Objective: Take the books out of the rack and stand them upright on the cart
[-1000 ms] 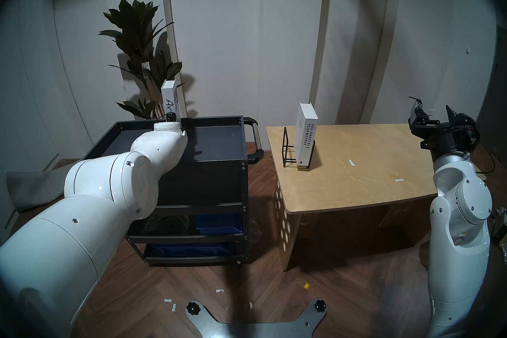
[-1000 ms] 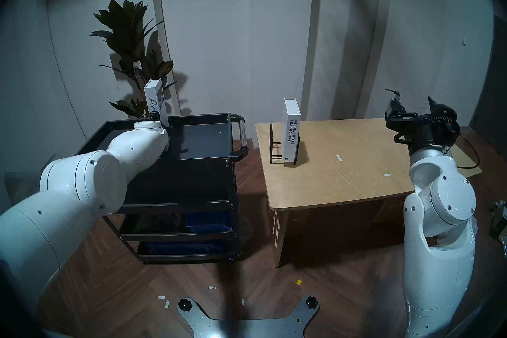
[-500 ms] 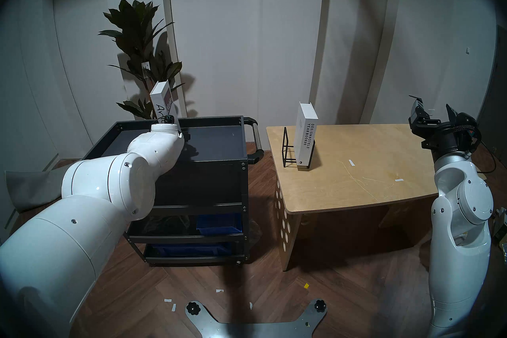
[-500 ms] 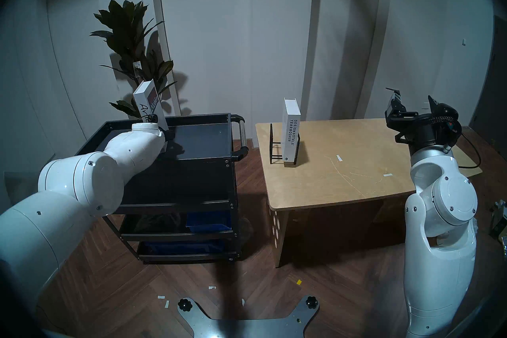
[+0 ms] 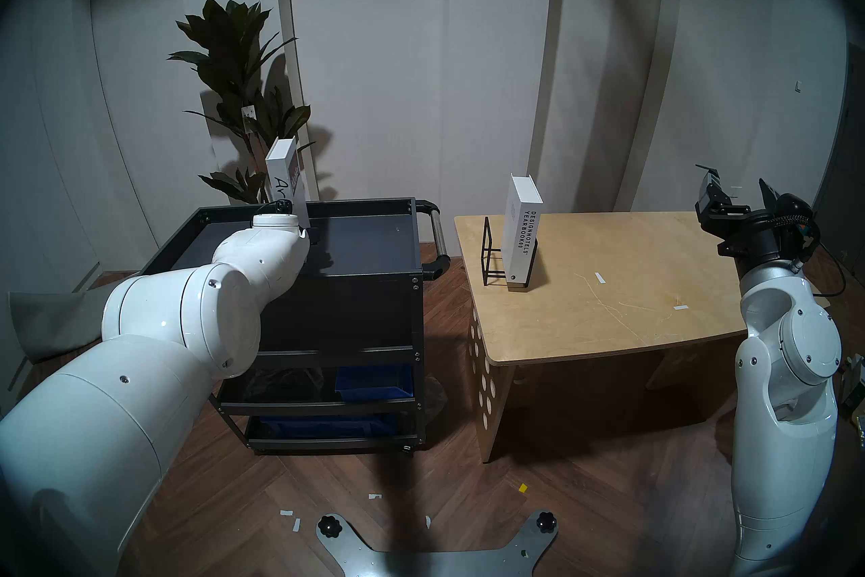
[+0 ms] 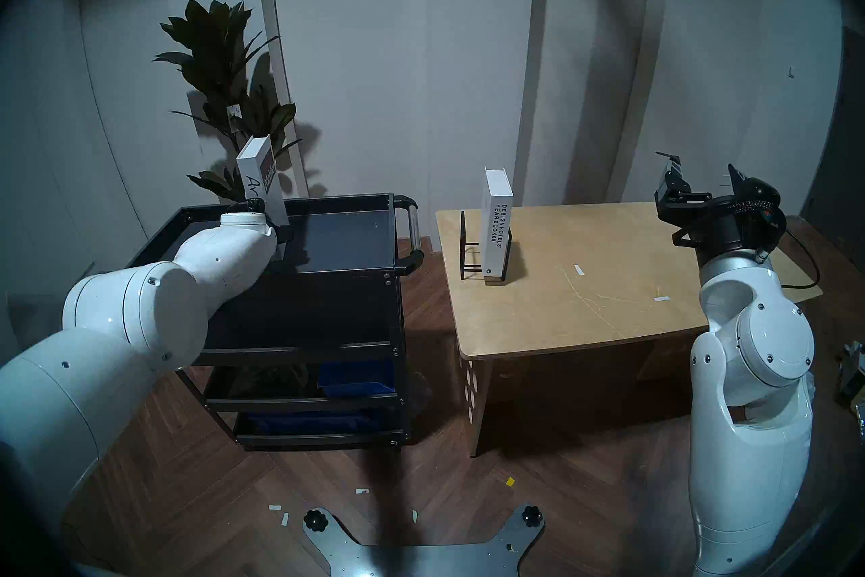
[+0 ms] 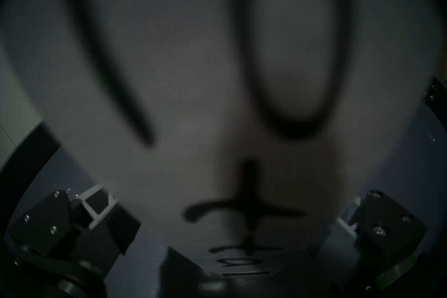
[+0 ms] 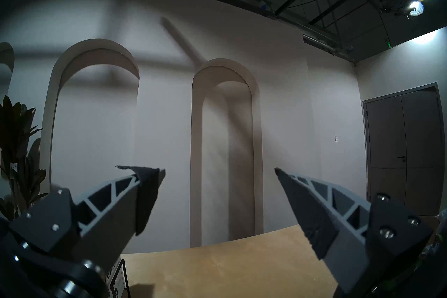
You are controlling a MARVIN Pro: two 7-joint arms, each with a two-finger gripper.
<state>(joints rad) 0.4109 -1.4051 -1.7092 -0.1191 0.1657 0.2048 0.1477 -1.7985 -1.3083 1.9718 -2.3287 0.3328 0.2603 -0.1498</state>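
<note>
My left gripper (image 5: 303, 221) is shut on the lower part of the tall white "Arletta" book (image 5: 282, 168), held over the left rear of the dark grey cart's (image 5: 370, 274) top tray and leaning slightly left. In the left wrist view the spine (image 7: 217, 96) fills the frame between my fingers (image 7: 96, 215). I cannot tell whether its bottom touches the tray. The shorter "DESIGNHOTELS YEARBOOK09" book (image 5: 522, 234) stands upright in the right end of the black wire rack (image 5: 490, 253) on the wooden table. My right gripper (image 5: 737, 187) is open and empty, raised at the table's far right.
The light wooden table (image 5: 608, 309) stands right of the cart, whose handle with a silver bar (image 5: 436, 229) faces it. A tall plant (image 5: 234, 61) stands behind the cart. Blue bins (image 5: 372, 379) sit on the cart's lower shelves. White tape marks lie on the table.
The Arletta book tipped from near upright to the left, then came partly back towards upright. My left wrist shifted slightly left. The right arm barely moved.
</note>
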